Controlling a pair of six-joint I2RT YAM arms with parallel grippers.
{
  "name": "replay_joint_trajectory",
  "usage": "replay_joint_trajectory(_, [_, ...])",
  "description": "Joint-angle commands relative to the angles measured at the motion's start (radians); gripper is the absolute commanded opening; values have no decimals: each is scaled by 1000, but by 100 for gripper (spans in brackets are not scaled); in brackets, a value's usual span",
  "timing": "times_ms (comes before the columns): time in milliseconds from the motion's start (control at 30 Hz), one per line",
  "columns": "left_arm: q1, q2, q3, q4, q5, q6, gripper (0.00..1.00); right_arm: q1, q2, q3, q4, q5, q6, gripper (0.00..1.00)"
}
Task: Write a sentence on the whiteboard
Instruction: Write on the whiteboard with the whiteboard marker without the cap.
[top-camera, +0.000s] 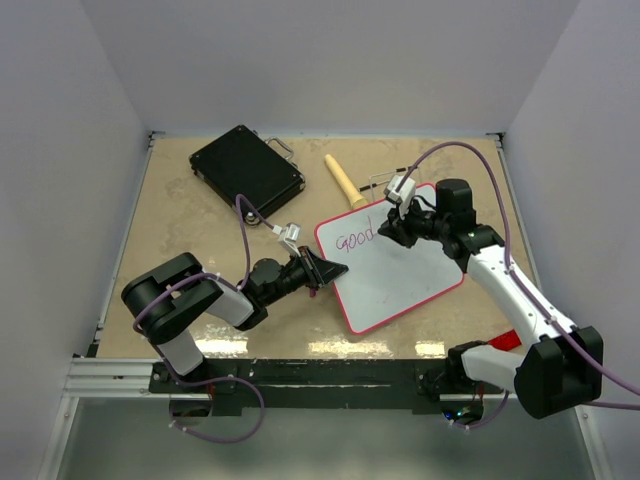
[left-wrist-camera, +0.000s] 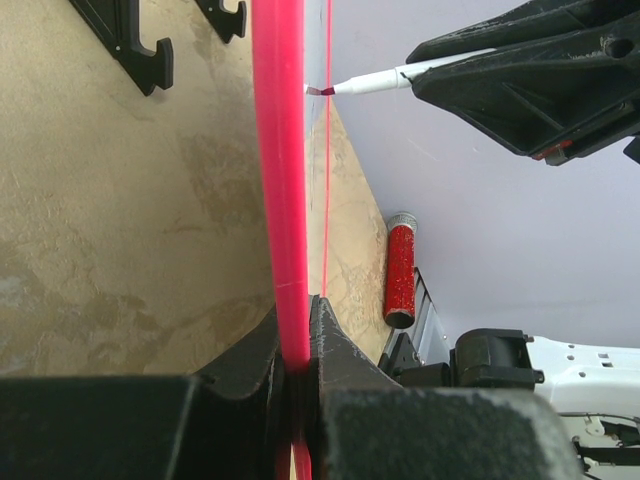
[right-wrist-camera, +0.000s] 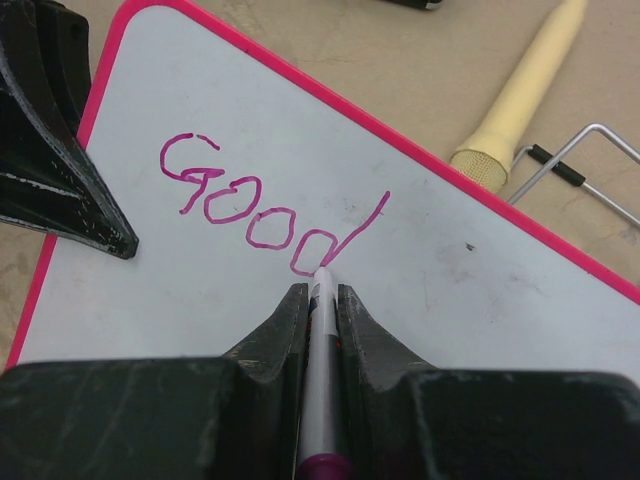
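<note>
Writing underway: right gripper (right-wrist-camera: 320, 292) is clenching the marker (right-wrist-camera: 322, 350), its tip touching the whiteboard (top-camera: 405, 280) at the foot of the "d". The sentence (right-wrist-camera: 262, 205) is reading only "Good". Left gripper (top-camera: 325, 270) is pinching the board's pink rim. Whiteboard is lying right of the black case (top-camera: 246, 167), nearer the arms. Judgement: lifting cleanly, leaving a word gap and pressing lightly are advisable while left is bracing.

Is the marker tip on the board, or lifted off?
On the board. The marker tip meets the whiteboard at the foot of the d; the left wrist view shows contact too.
</note>
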Motion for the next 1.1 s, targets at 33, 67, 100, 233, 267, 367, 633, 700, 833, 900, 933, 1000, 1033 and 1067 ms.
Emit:
replay_joint_trajectory(33, [-7,-5,10,242,42,77,0,3,17,40,52,-4,12,0])
replay_joint_trajectory(67, [-5,-6,10,242,44,75,0,3,14,37,54,-7,12,0])
replay_joint_trajectory(100, [-5,-3,9,243,44,75,0,4,14,37,54,-7,13,0])
replay_joint_trajectory(233, [-7,-2,12,248,45,74,0,4,14,38,32,-7,4,0])
replay_joint_trajectory(267, [-5,-5,9,246,44,74,0,3,14,38,26,-7,1,0])
replay_joint_trajectory(367, [-5,-11,6,240,42,78,0,3,3,34,-6,-7,-20,0])
replay_joint_trajectory(633, [-5,-14,3,245,42,77,0,3,-40,11,-61,15,-51,0])
replay_joint_trajectory(700, [-7,-14,1,246,42,75,0,3,-43,8,-60,36,-42,0])
replay_joint_trajectory(833, [-5,-14,-2,246,42,75,0,1,-46,26,-58,48,-36,0])
replay_joint_trajectory(900, [-7,-17,-4,246,44,77,0,-3,-58,43,-69,6,-48,0])
replay_joint_trajectory(933, [-5,-18,-5,245,42,78,0,-6,-66,63,-72,-16,-51,0])
replay_joint_trajectory(1000, [-5,-23,-13,243,42,81,0,-5,-90,86,-87,-82,-60,0])
replay_joint_trajectory(1033, [-7,-26,-13,242,42,83,0,-5,-97,106,-93,-97,-63,0])
replay_joint_trajectory(1067, [-5,-28,-16,237,41,88,0,-6,-103,110,-98,-111,-66,0])
